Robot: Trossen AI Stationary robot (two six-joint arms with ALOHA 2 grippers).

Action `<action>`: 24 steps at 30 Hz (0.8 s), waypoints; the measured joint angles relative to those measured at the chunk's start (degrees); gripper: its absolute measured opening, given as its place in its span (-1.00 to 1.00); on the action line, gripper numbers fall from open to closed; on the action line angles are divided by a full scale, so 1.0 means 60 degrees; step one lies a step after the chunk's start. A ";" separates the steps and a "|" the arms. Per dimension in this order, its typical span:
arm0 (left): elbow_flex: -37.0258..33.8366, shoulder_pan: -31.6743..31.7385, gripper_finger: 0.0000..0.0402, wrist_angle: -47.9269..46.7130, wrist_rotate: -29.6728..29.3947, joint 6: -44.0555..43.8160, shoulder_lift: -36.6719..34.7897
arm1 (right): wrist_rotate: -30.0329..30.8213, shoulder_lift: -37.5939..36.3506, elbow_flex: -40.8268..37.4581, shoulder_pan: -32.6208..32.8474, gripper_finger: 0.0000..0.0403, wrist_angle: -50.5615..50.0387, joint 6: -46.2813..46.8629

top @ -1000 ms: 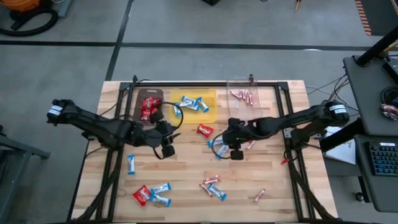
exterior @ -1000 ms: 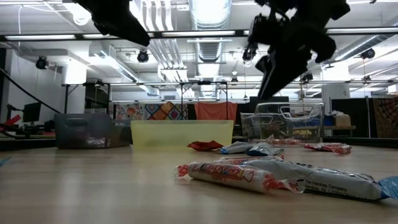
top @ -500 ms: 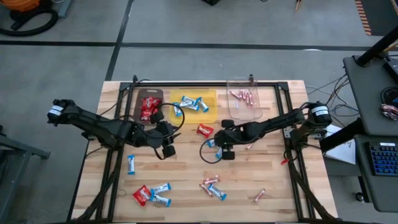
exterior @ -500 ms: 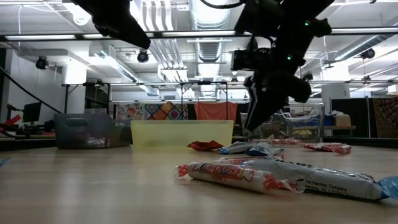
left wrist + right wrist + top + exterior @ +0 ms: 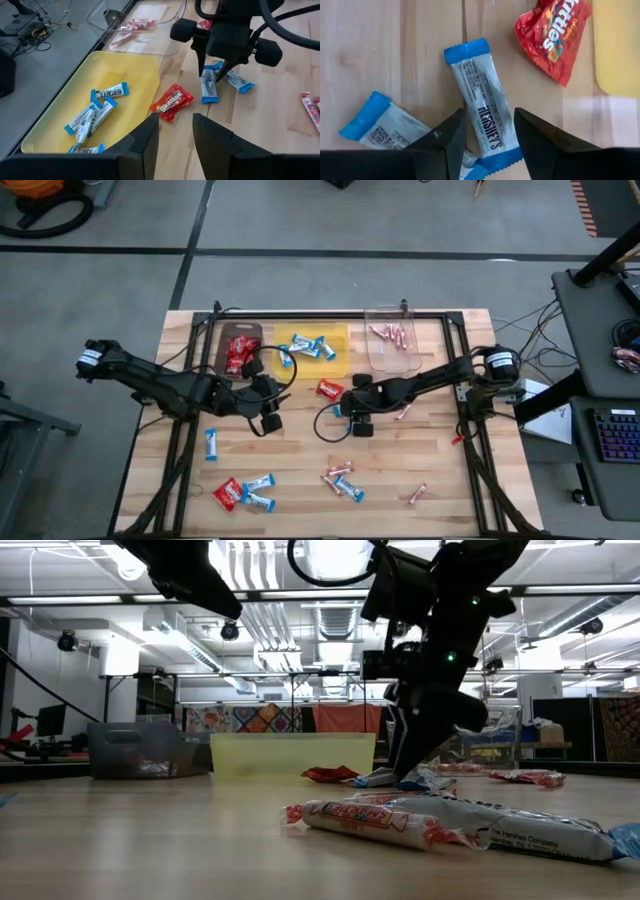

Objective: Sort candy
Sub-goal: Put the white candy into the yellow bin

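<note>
Where the wooden table meets mid-board, a blue-and-white Hershey's bar lies flat beside a red Skittles packet; right gripper directly above it, fingers apart, straddling it. Yellow bin adjacent. Left gripper nearby, fingers apart, empty.

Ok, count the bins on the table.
3, in a row along the table's far edge: the brown bin on the left, the yellow bin in the middle, the clear bin on the right. None seems hidden.
</note>
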 joint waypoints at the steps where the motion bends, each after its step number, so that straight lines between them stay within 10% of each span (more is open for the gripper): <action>1: -0.0004 0.0000 -0.48 0.0002 0.0000 0.0000 0.0000 | -0.0003 0.0055 0.0000 -0.0017 -0.21 0.0015 0.0000; 18: -0.0004 -0.0004 -0.48 0.0526 0.0033 0.0424 0.0974 | -0.0087 0.0511 0.0011 -0.0055 -0.90 0.0408 -0.0281; 24: -0.0004 -0.0015 -0.48 0.1995 0.0981 0.1842 0.1927 | -0.1623 -0.0085 -0.0033 -0.0126 -0.92 0.0412 0.0209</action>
